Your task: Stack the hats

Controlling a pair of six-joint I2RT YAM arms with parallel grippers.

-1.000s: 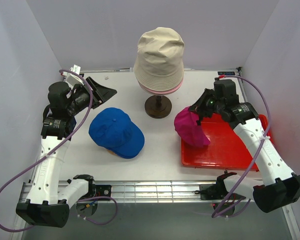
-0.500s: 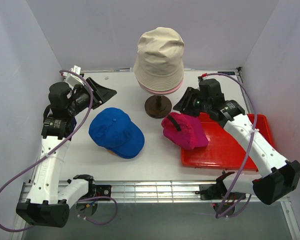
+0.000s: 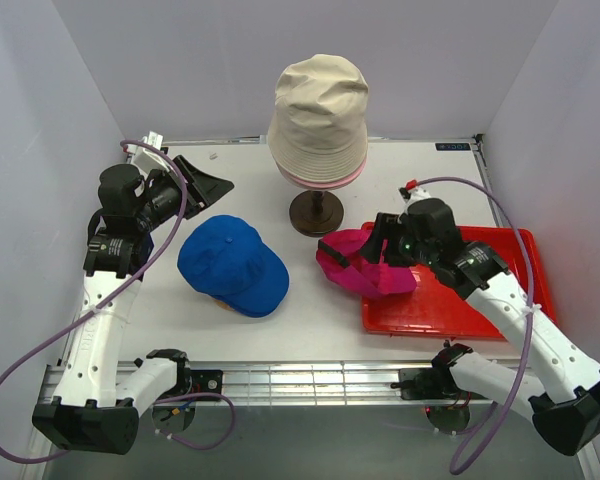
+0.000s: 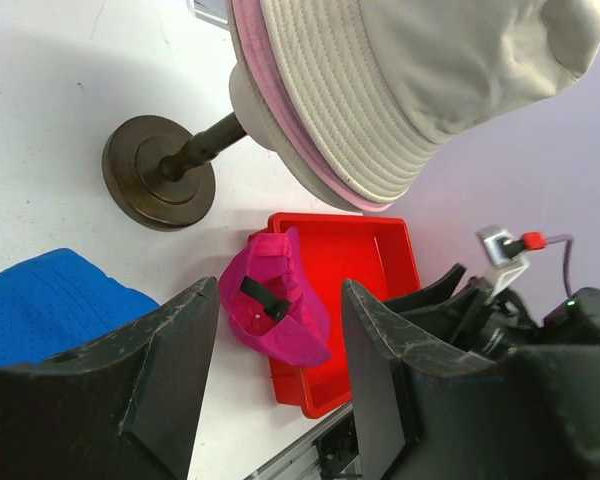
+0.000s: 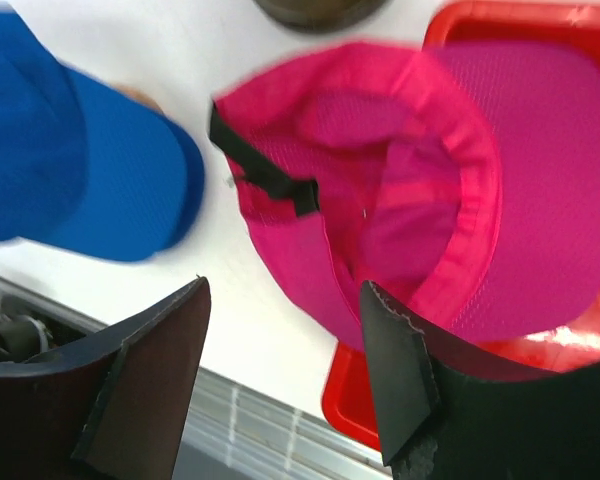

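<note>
The beige bucket hat (image 3: 318, 105) sits on top of the light pink bucket hat (image 3: 326, 179), of which only the brim shows, on the stand. On the table to the left lies the blue cap (image 3: 232, 263). The magenta cap (image 3: 358, 266) lies upside down, half on the table and half over the red tray's left edge. My right gripper (image 3: 383, 243) hovers open just above the cap's tray side, and in the right wrist view the magenta cap (image 5: 400, 220) lies free beyond the right gripper (image 5: 283, 290). My left gripper (image 3: 208, 184) stands open at the back left, holding nothing.
The red tray (image 3: 480, 290) fills the right front of the table. A dark stand base (image 3: 316, 213) stands in the middle under the stacked hats. White walls close off the left, back and right. A metal rail (image 3: 300, 380) runs along the near edge.
My right gripper has opened and let go of the magenta cap, which now lies upside down over the tray's left edge. The right arm has drawn nearer. The left arm has not moved.
</note>
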